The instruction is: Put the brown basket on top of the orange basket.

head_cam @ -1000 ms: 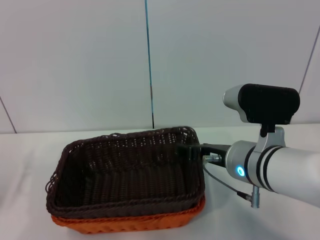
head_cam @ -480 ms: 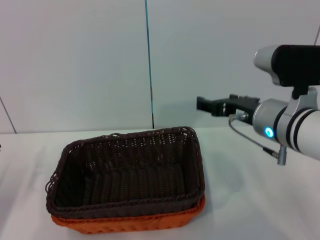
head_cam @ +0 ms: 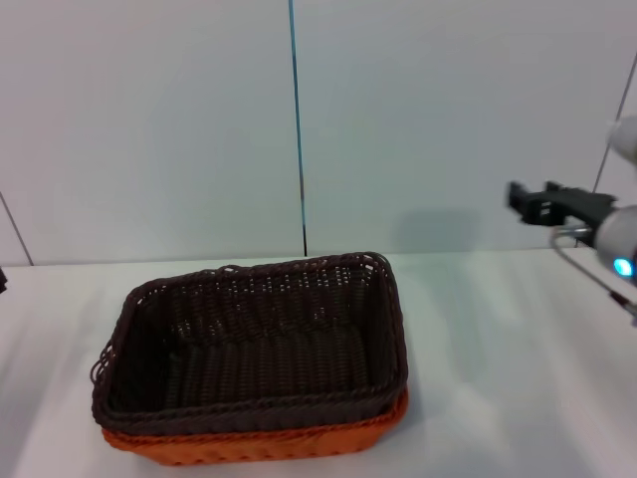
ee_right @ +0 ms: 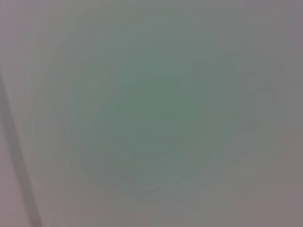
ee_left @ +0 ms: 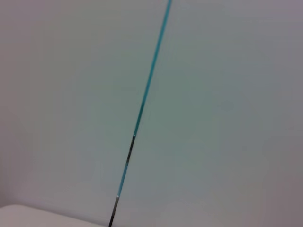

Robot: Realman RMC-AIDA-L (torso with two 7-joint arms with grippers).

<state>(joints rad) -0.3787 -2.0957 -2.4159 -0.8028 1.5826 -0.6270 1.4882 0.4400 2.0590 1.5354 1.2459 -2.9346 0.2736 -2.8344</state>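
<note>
The brown basket [head_cam: 249,339] sits nested in the orange basket [head_cam: 259,445] on the white table, left of centre in the head view. Only the orange basket's lower band and front rim show beneath it. The brown basket is empty and nothing touches it. My right gripper [head_cam: 518,197] hangs in the air at the far right, well above the table and clear of both baskets, pointing left. My left gripper shows only its tip, at the left edge of the head view. Both wrist views show the pale wall, and the left one also a corner of the table.
The white table [head_cam: 498,378] stretches to the right of the baskets. Behind them stands a pale wall with a thin blue vertical seam [head_cam: 297,129], also seen in the left wrist view as a seam [ee_left: 142,99].
My right gripper has left the brown basket's right rim, risen and pulled back to the far right. The stacked baskets have stayed put.
</note>
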